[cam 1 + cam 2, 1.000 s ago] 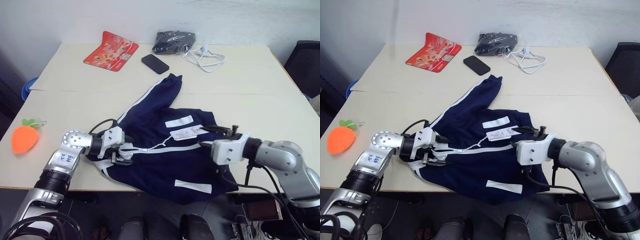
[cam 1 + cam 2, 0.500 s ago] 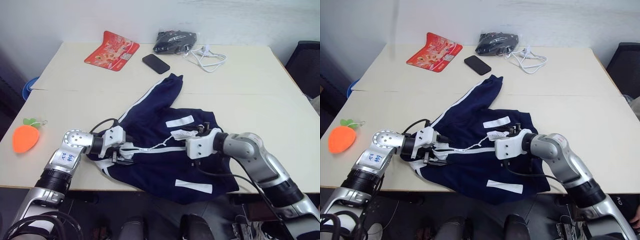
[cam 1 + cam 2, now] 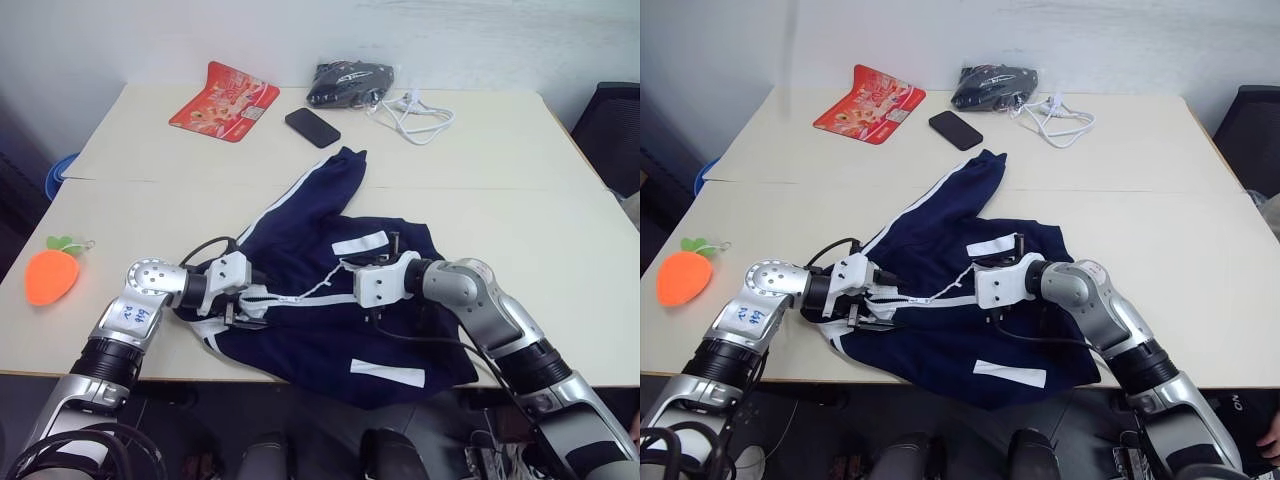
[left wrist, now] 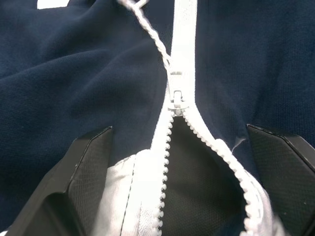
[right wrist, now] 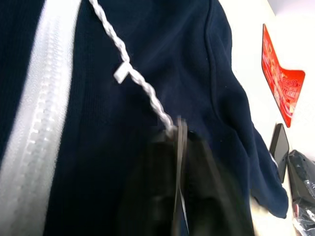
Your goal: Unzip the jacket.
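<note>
Right gripper (image 5: pixel 178 142) pinched shut on the cord (image 5: pixel 140 83) beside the jacket (image 3: pixel 330 320) zipper (image 4: pixel 183 59); left gripper (image 4: pixel 182 162) spread wide, empty. Next: draw the slider (image 4: pixel 177 101) down.

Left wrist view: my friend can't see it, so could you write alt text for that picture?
Close-up of a navy jacket whose white zipper is parted only at the near end, the slider sitting at the tip of the gap. A twisted white cord runs away from the slider, and the open left tool's two black fingers flank the gap.
</note>
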Motion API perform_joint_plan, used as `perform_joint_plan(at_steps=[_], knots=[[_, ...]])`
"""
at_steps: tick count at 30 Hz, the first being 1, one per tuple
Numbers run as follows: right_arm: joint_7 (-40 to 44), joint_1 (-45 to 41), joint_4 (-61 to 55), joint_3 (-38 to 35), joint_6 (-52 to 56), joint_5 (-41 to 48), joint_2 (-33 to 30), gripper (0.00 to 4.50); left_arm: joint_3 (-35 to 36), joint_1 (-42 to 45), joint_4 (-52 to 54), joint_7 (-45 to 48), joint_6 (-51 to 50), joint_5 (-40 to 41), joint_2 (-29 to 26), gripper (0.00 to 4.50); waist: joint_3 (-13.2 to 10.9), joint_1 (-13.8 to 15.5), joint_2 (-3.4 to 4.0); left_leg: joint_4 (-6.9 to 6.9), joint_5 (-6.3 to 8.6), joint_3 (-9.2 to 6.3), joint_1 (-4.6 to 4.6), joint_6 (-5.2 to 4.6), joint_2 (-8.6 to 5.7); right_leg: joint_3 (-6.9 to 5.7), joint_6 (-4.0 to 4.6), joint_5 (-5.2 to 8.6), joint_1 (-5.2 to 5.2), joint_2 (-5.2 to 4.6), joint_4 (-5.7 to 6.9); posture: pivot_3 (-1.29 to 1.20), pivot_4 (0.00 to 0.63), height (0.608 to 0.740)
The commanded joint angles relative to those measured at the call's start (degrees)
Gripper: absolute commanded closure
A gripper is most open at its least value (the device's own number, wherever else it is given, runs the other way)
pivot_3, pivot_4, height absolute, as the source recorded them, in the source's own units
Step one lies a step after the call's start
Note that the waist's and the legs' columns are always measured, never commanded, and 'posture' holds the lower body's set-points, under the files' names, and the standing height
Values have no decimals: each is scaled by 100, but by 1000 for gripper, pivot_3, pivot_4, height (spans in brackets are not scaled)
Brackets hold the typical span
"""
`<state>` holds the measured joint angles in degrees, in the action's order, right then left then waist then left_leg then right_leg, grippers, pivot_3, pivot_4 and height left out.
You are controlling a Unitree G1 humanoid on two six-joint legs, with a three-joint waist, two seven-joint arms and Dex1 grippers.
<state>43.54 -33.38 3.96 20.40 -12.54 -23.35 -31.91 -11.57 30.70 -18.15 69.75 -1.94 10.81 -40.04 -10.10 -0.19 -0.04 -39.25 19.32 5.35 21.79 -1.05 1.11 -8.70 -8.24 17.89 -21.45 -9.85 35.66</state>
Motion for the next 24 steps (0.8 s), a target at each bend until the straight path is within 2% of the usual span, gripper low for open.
perform_joint_plan(at_steps=[1,5,12,19,24], knots=[[-17,-95,-83,-41,-97,72,8,4463,-64,-124,-128,-171,-95,-358,-46,0,0,0,0,0,0,0,0,0,0,0,0,0,0,0,0,0,150,740],[-19,-13,-159,-120,-96,28,-134,4463,-69,-96,-154,-176,-88,-362,-28,0,0,0,0,0,0,0,0,0,0,0,0,0,0,0,0,0,150,740],[-69,389,-634,-737,-146,-17,-1138,4463,-80,-112,-153,-148,-65,-367,-49,0,0,15,0,1,0,-1,1,0,-1,0,0,0,0,0,-2,0,150,740],[100,1363,-1679,-1684,355,386,-1814,4463,-130,-38,-348,-166,47,-426,8,0,0,25,0,2,0,1,1,0,0,0,0,0,1,0,-3,0,150,740],[122,1994,-1995,-2403,594,605,-2149,4463,-162,9,-491,-152,156,-455,54,0,0,41,0,2,0,1,0,-1,-1,3,0,0,2,-1,-4,0,150,740]])
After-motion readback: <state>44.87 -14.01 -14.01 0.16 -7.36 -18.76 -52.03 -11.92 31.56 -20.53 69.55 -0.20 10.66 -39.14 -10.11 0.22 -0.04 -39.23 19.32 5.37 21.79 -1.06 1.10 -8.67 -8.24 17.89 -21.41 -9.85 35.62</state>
